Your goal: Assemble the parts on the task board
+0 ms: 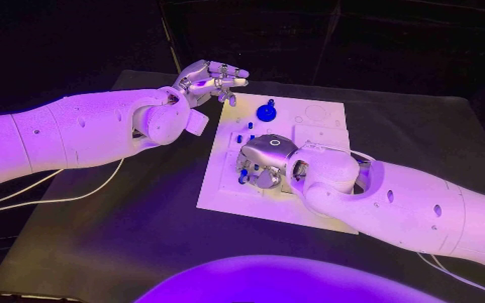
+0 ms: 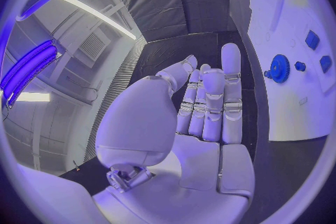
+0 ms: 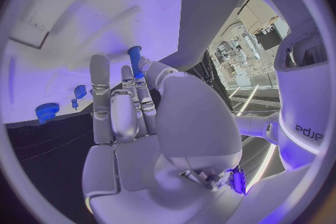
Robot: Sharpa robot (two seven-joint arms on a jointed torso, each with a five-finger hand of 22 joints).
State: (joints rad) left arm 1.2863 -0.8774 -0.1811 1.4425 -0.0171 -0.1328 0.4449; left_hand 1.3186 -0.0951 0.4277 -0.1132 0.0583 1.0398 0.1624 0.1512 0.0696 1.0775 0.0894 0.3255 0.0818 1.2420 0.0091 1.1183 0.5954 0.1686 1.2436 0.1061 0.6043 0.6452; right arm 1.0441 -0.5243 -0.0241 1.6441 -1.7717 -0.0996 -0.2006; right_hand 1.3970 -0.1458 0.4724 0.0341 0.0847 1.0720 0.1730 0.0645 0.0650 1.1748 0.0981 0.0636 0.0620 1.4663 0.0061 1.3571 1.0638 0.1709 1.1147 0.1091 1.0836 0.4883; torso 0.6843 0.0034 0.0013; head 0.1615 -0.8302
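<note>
The white task board (image 1: 315,150) lies in the middle of the black table. A blue gear (image 1: 265,113) stands near its far left edge, with small blue pieces (image 1: 240,138) just in front of it. My right hand (image 1: 265,163) is low over the board's left part, palm down. It pinches a blue peg (image 3: 134,61) between thumb and fingers, the peg's end sticking out over the board (image 3: 84,28). My left hand (image 1: 210,82) is raised beside the board's far left corner, fingers apart and holding nothing. From there the gear (image 2: 279,68) and other blue pieces (image 2: 312,40) show.
Shallow outlined recesses (image 1: 316,113) mark the board's far right part. White cables (image 1: 61,192) trail over the table under my left arm, and another cable (image 1: 445,269) runs by the right arm. Bare black mat (image 1: 121,240) surrounds the board.
</note>
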